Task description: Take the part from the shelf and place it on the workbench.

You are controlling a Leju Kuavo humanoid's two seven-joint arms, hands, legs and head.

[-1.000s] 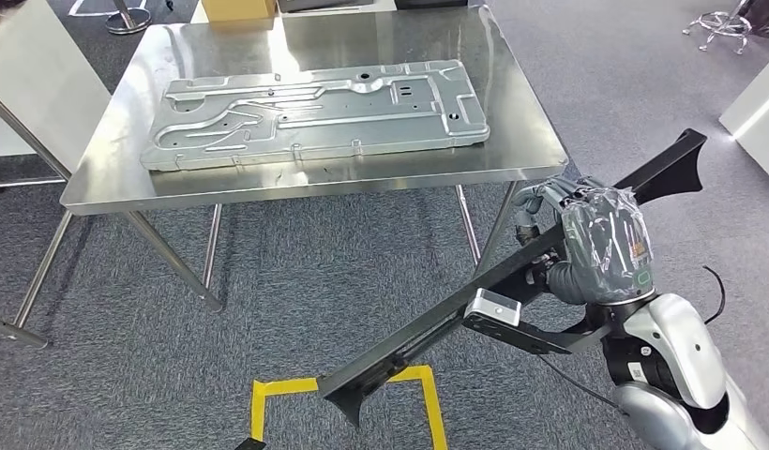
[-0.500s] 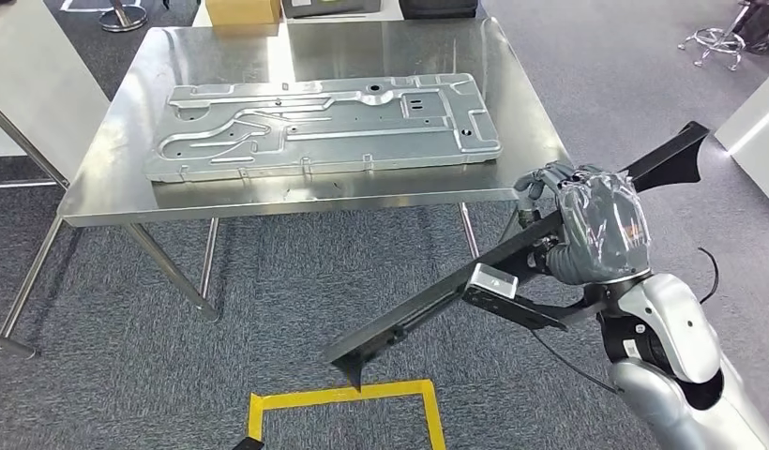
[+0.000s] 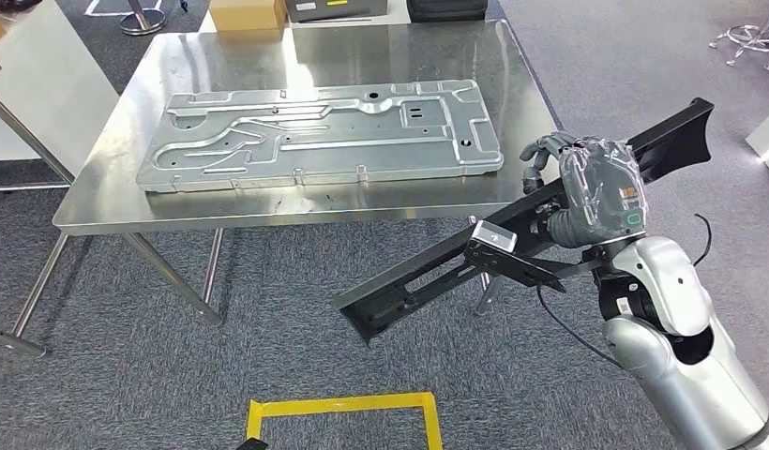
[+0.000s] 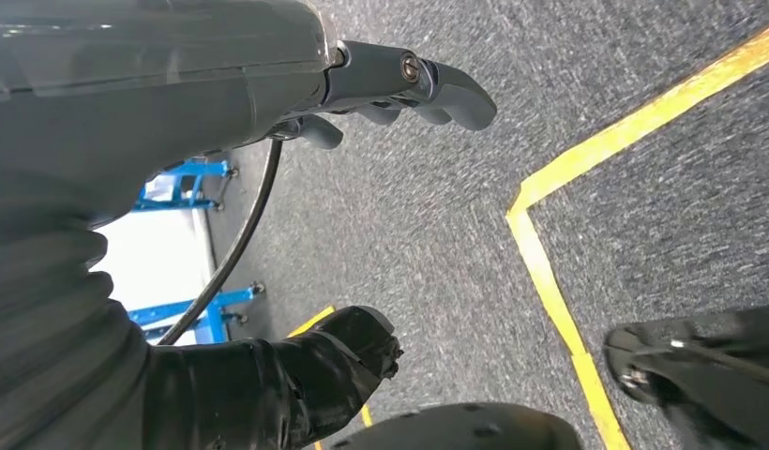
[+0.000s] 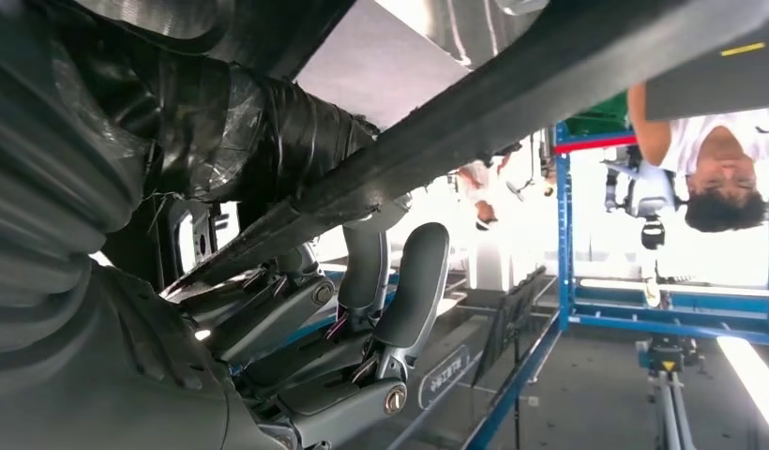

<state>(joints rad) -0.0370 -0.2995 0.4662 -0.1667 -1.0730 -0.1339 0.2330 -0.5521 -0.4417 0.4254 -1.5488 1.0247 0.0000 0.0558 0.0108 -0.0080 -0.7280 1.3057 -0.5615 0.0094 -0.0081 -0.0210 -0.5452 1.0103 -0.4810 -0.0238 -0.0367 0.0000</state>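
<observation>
My right hand (image 3: 596,187) grips a long black part (image 3: 437,272) near its upper third. The part slants from a low end over the carpet up to a flared end (image 3: 681,131) past the hand. It hangs just off the right front corner of the steel workbench (image 3: 268,211). In the right wrist view the black part (image 5: 512,103) crosses above my fingers (image 5: 404,281), which wrap under it. My left hand (image 4: 296,75) hangs over the carpet with its fingers apart and nothing in it.
A large silver stamped panel (image 3: 315,136) covers less than half of the workbench, leaving a wide bare area behind it and bare strips at the front and right. A cardboard box (image 3: 248,13) stands at its far edge. Yellow floor tape (image 3: 343,405) lies below me. A person (image 5: 709,150) stands by a blue rack (image 5: 568,234).
The whole view has shifted, so the camera moved and the workbench looks nearer. My right hand has lifted the black part; its low end has risen away from the yellow tape.
</observation>
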